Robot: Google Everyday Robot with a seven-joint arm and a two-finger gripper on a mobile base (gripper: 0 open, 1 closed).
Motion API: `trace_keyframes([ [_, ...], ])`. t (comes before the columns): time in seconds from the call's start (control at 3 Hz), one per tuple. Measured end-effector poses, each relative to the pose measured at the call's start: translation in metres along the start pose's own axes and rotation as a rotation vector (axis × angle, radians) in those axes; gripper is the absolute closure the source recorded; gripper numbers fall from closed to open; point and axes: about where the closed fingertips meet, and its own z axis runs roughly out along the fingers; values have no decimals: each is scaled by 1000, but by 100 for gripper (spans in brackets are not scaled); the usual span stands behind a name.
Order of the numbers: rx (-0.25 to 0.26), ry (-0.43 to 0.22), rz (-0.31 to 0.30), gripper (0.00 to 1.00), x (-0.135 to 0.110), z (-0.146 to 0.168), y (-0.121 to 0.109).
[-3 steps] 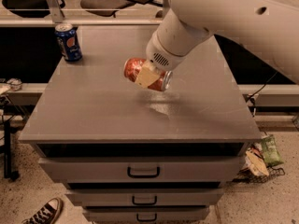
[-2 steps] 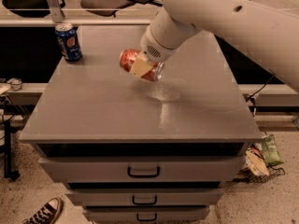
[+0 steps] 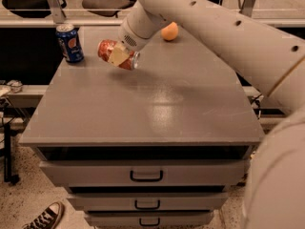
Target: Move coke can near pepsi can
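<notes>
The coke can (image 3: pixel 107 49) is red-orange and lies tilted on its side in the air, held in my gripper (image 3: pixel 119 55), which is shut on it above the back left part of the grey cabinet top (image 3: pixel 143 104). The pepsi can (image 3: pixel 69 43), dark blue with a round logo, stands upright at the back left corner of the top. The coke can is a short way to the right of the pepsi can and not touching it. My white arm reaches in from the upper right.
A round orange fruit (image 3: pixel 169 31) sits at the back of the top, right of the gripper. The cabinet has several drawers (image 3: pixel 145 175) in front. A shoe (image 3: pixel 45 217) lies on the floor at lower left. Chairs stand behind the cabinet.
My gripper has carried the coke can back and to the left, from the middle of the top toward the pepsi can. The orange fruit has come into view behind the arm.
</notes>
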Motion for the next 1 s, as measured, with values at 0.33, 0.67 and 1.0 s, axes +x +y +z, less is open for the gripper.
trace_keyframes([
  [0.33,-42,-29,-41,100,-27,29,-5],
  [0.67,-90,-33,-63,84,-43,52,-6],
  [1.0,-124,-29,-70,60,-50,69,-6],
])
